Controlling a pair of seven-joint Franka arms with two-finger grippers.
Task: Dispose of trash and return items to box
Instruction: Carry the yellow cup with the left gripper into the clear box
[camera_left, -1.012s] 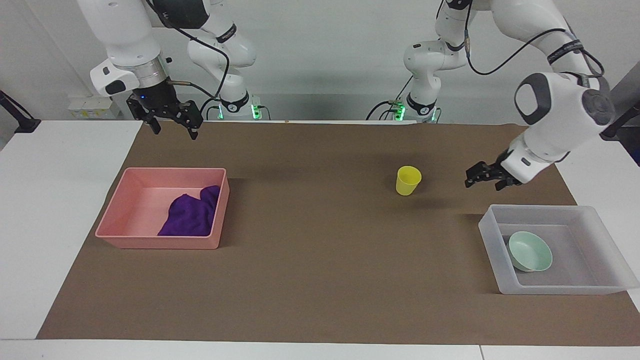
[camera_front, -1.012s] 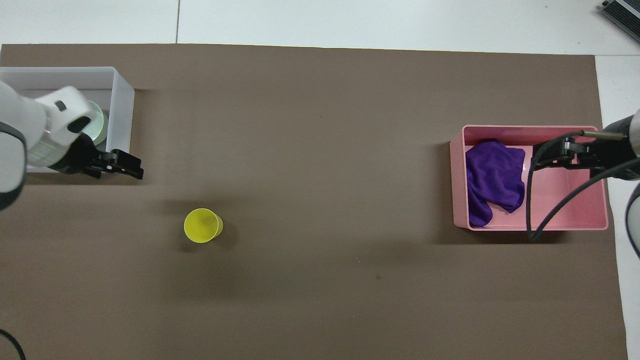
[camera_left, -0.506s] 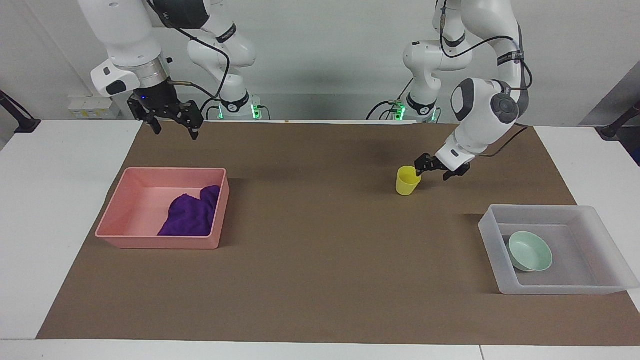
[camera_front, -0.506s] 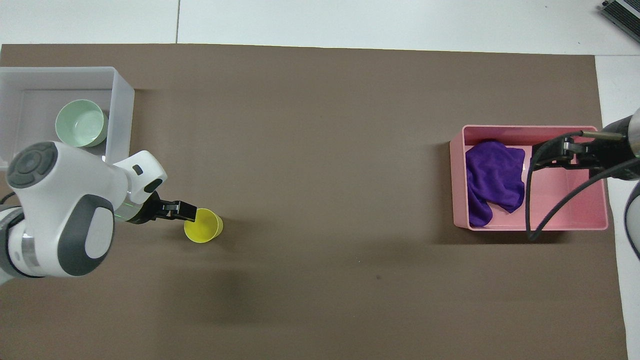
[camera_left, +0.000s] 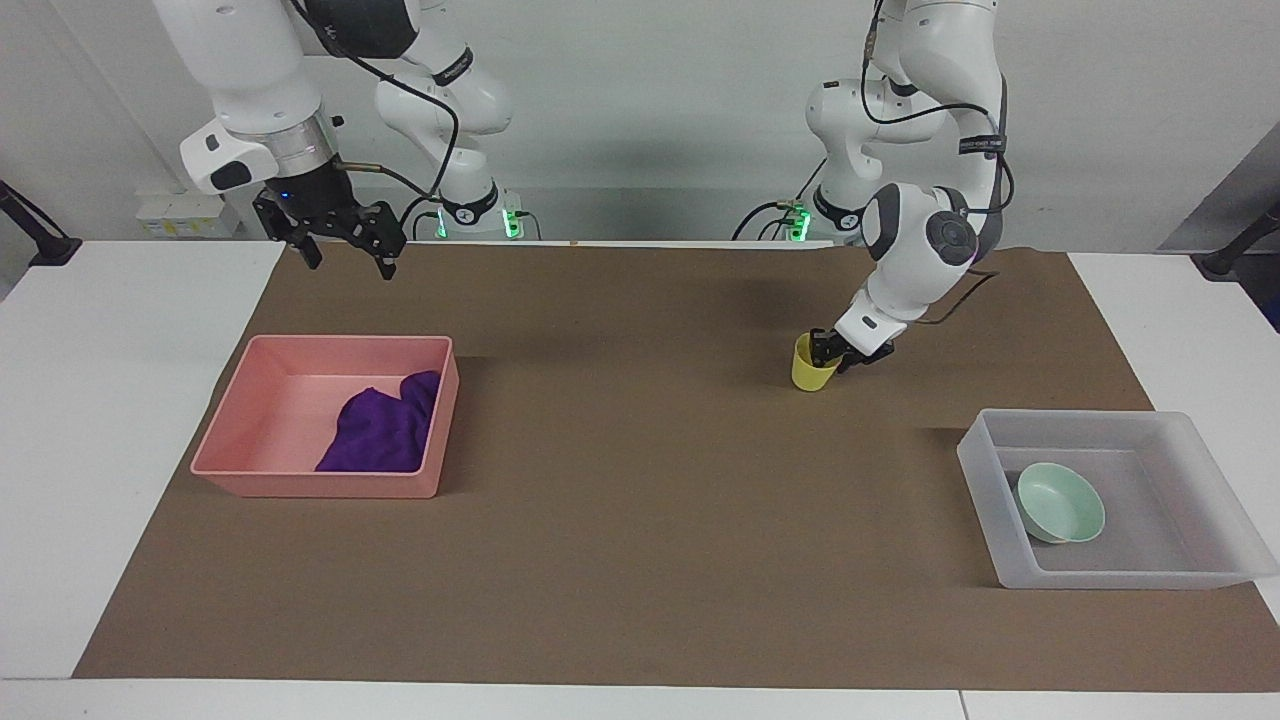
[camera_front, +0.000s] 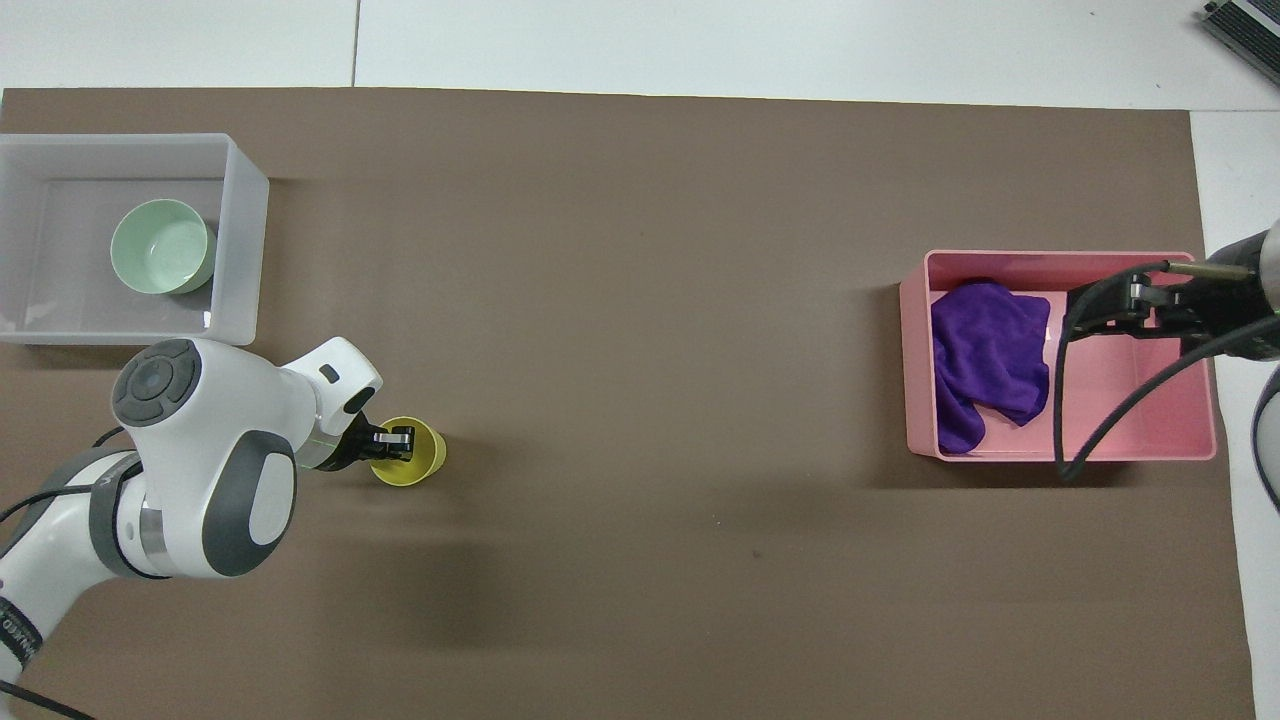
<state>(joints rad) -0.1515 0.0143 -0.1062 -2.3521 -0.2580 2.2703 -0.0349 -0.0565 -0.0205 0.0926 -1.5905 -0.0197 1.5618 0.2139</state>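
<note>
The yellow cup (camera_left: 812, 374) (camera_front: 424, 456) stands upright on the brown mat, nearer to the robots than the box. My left gripper (camera_left: 828, 352) (camera_front: 386, 443) is down at its rim, one finger inside the cup and one outside, closing on the wall. The pale green bowl (camera_left: 1060, 503) (camera_front: 162, 246) lies in the translucent box (camera_left: 1180, 424) (camera_front: 246, 250) at the left arm's end. The purple rag (camera_left: 385, 430) (camera_front: 985, 350) lies in the pink bin (camera_left: 300, 485) (camera_front: 1130, 452). My right gripper (camera_left: 345, 250) (camera_front: 1110, 305) waits open in the air, holding nothing.
A brown mat (camera_left: 620, 520) covers most of the white table. The pink bin stands at the right arm's end, the box at the left arm's end, with bare mat between them.
My left arm swung from beside the box to the yellow cup, lowered onto its rim and began closing its fingers on the wall. The right arm stayed still.
</note>
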